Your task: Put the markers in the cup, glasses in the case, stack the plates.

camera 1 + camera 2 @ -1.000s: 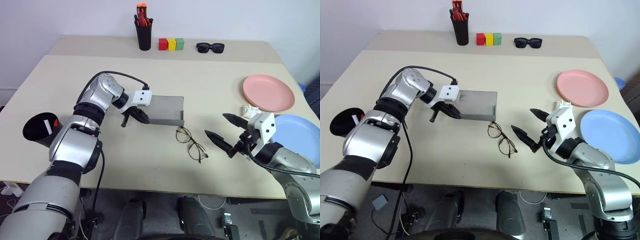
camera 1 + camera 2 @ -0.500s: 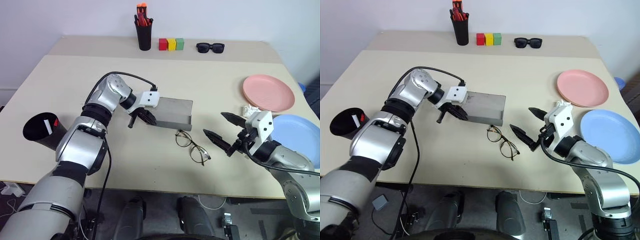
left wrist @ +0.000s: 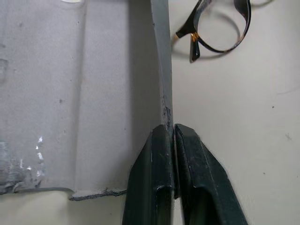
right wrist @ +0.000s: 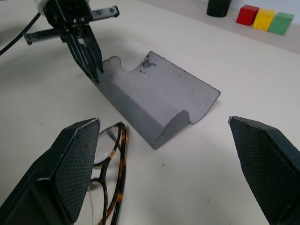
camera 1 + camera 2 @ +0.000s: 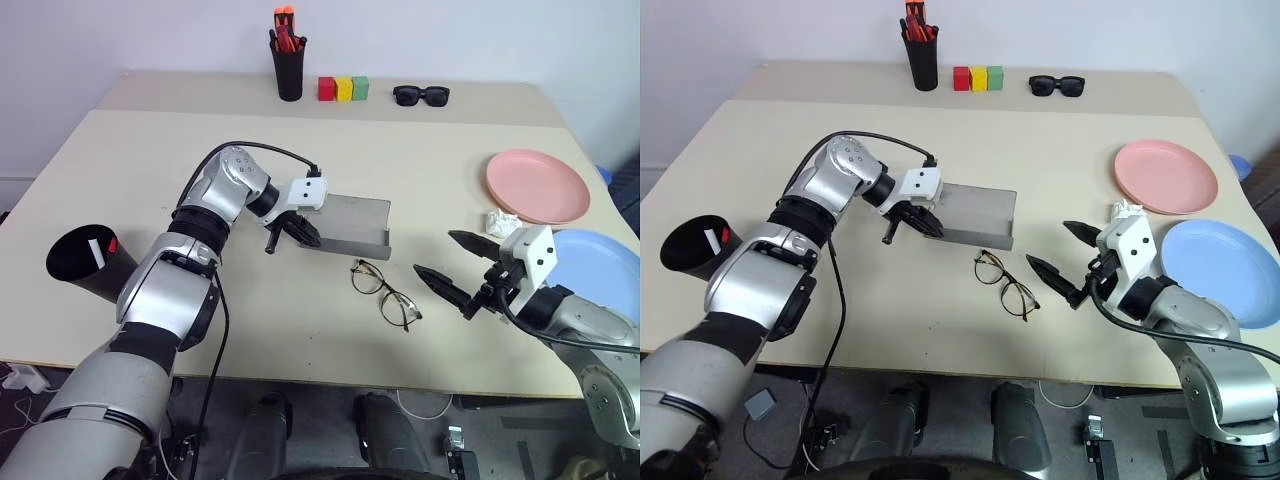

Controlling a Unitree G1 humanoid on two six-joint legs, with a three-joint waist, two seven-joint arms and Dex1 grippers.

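Lighting is bright, even and diffuse, apparently from overhead. Shadows on the table are soft and short. The cup shows a faint gloss; no strong glare elsewhere. Head views are sharp, with slight bowing at the edges. In the left wrist view the fingers are soft, and the case is sharp.

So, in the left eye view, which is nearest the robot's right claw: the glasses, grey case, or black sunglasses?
From the right gripper:
1. Glasses, just to its left.
2. Grey case, farther left, held by the left gripper.
3. Black sunglasses, at the table's far edge.
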